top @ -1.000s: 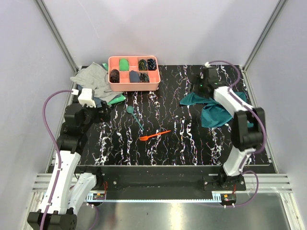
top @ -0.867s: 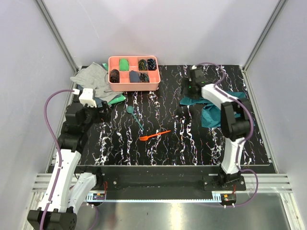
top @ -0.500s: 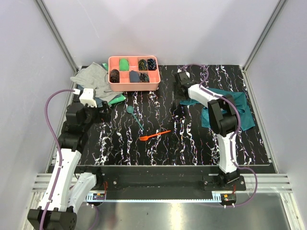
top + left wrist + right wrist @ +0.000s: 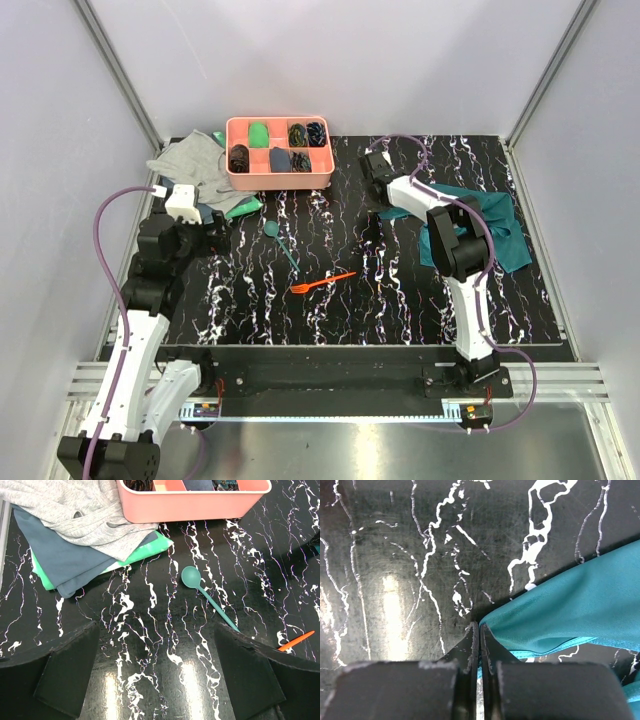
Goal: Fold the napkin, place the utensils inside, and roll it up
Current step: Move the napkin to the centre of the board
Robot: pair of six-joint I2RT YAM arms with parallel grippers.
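R pincer (image 4: 479, 628) fully closed on napkin (image 4: 565, 605) corner; cloth bunched at bench (image 4: 250, 300) right-rear. L pincer (image 4: 157, 670) wide open, empty. Risk: thin tip-only pinch may slip when pulled, leaving napkin unspread.

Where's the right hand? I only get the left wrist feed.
Observer: Right hand is down at the table, jaws shut on a corner of the napkin.
Operator: Napkin folded yet?
Observer: No. In the top view it lies rumpled on the table's right side, not folded.
Operator: I see just an orange tip. Whole fork?
Observer: Yes, the fork lies whole mid-table, apart from the napkin, close to the handle end of the spoon.
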